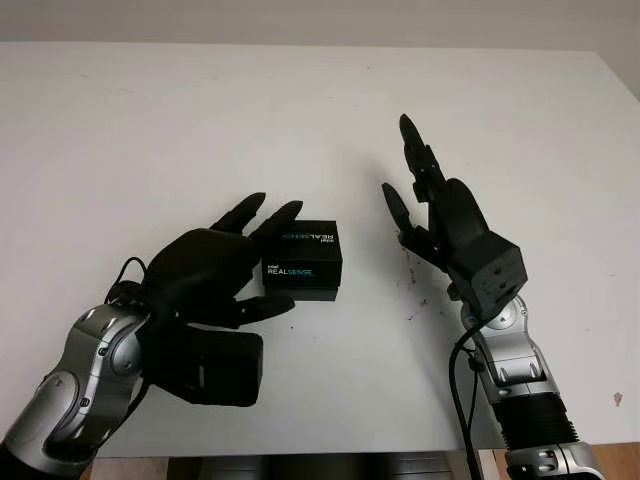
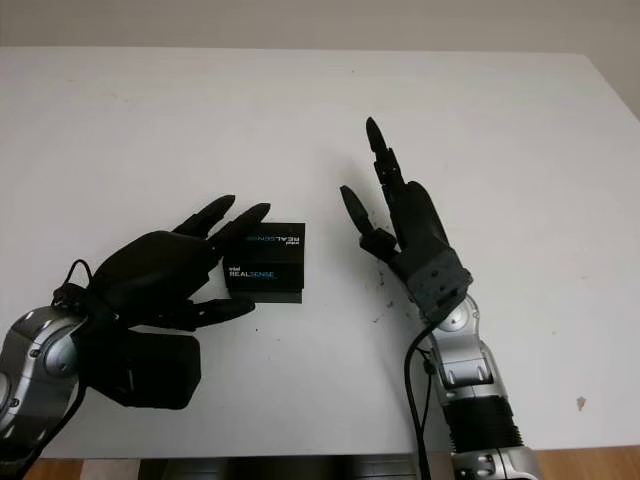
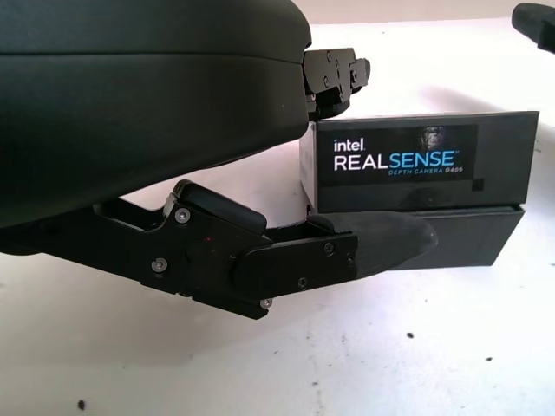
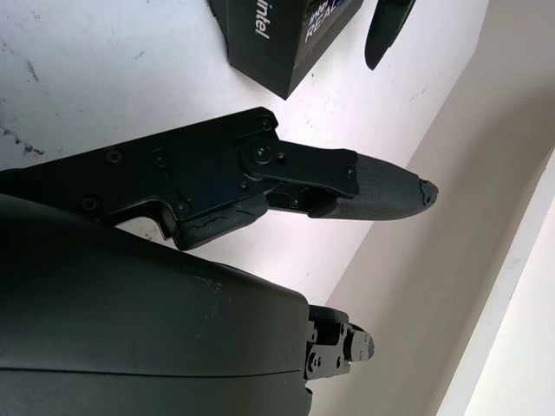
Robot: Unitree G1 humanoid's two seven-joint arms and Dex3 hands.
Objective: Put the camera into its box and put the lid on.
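Closed black RealSense camera box [image 1: 303, 260] on the white desk [image 1: 300, 110], lid seated on the base, printed side toward the robot. The left hand [image 1: 215, 265] comes in from the lower left with the palm turned toward the box: two fingers [image 1: 275, 222] lie along the box's left upper edge and the thumb [image 3: 381, 243] sits just before its lower front face, as seen in the left wrist view, and the hand is open at the box's left side. The right hand [image 1: 440, 215] is raised off the desk just to the right of the box, well clear of it, palm facing left, fingers pointing up and away; released, holding nothing. Dark specks [image 1: 415, 300] mark the desk beneath the right hand.
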